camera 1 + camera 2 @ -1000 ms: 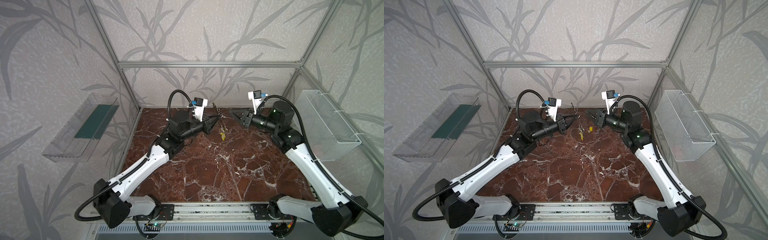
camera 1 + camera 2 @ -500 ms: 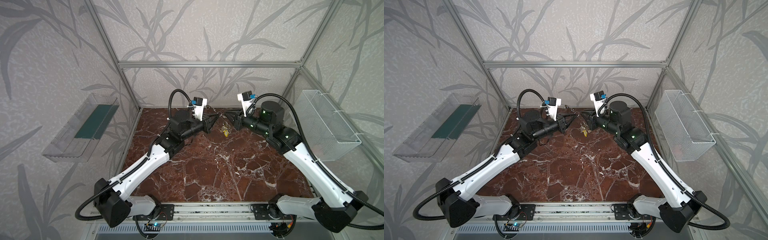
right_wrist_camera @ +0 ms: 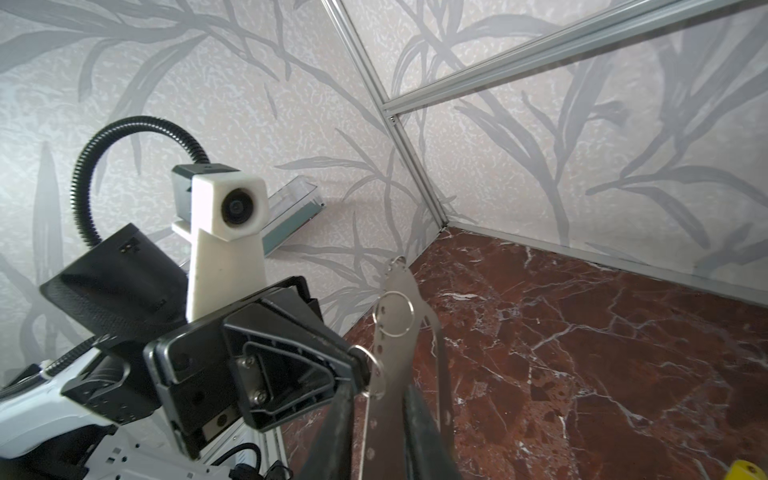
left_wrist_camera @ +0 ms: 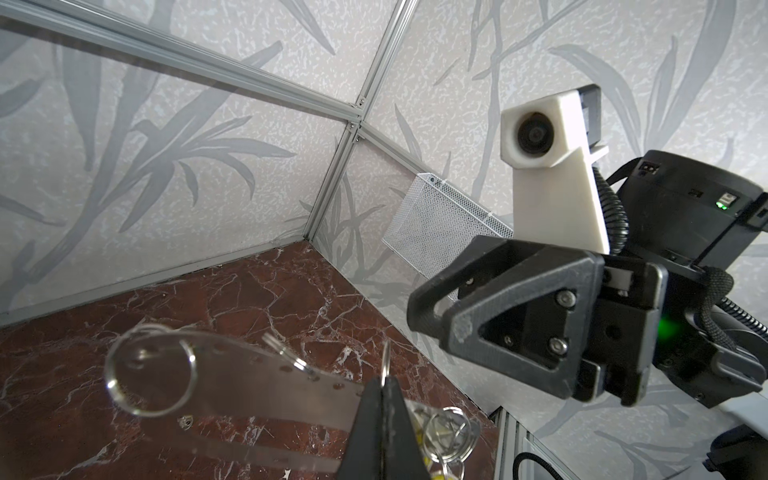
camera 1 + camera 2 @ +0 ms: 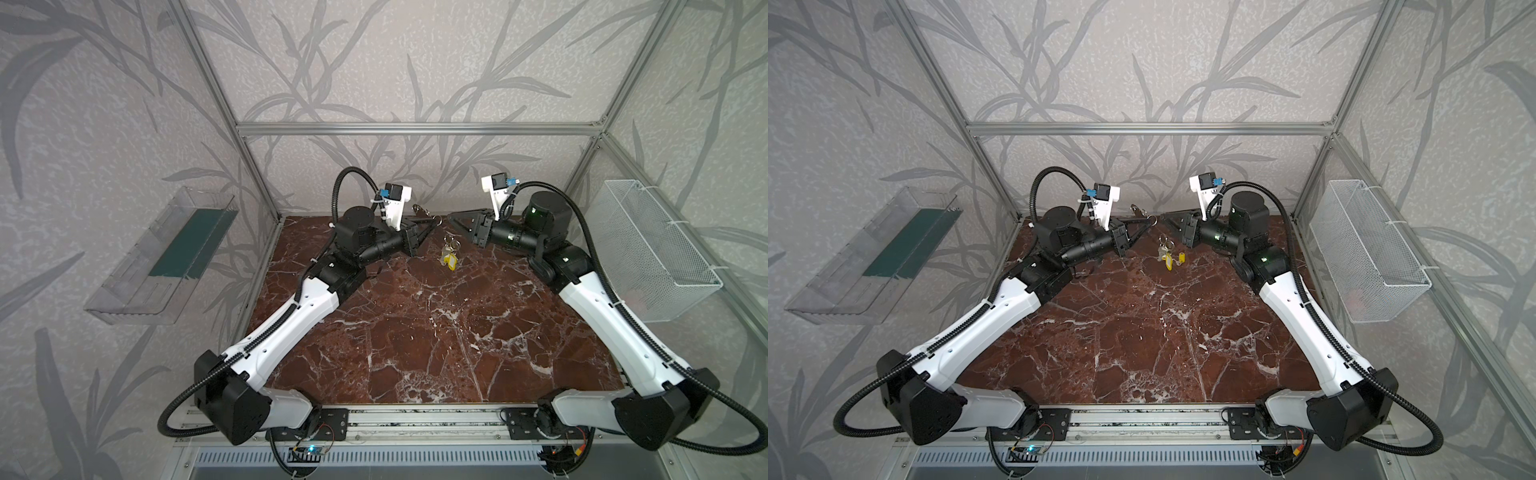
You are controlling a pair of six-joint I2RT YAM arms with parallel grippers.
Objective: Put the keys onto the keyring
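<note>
Top views are taken first: in both, the keyring (image 5: pixel 420 210) is seen raised off the table (image 5: pixel 415 332) near the back wall, pinched at one edge by the left gripper (image 5: pixel 434 221), whose jaws are pressed together on it. The right gripper (image 5: pixel 452 217) is found just beside it, facing it, with nothing carried. The keys (image 5: pixel 449 258) are seen hanging in a small bunch from the keyring, below and between the two grippers. Left wrist view: the keyring (image 4: pixel 257 374) is shown blurred, with wire rings (image 4: pixel 151 374) hung through holes along its edge, and the clamp is placed beside one such ring; the right gripper (image 4: pixel 436 286) is seen apart from it. Right wrist view: the right gripper's fingers (image 3: pixel 336 432) are seen slightly spread, the keyring (image 3: pixel 395 324) is visible beyond the gap and untouched, and a yellow cylinder on the table (image 3: pixel 748 471) is barely in sight. Keys are judged to be threaded already, so the keyring is probably to be gripped by the right gripper next. For that to be done well, the keyring should be held steady until the right gripper has closed on it.
</note>
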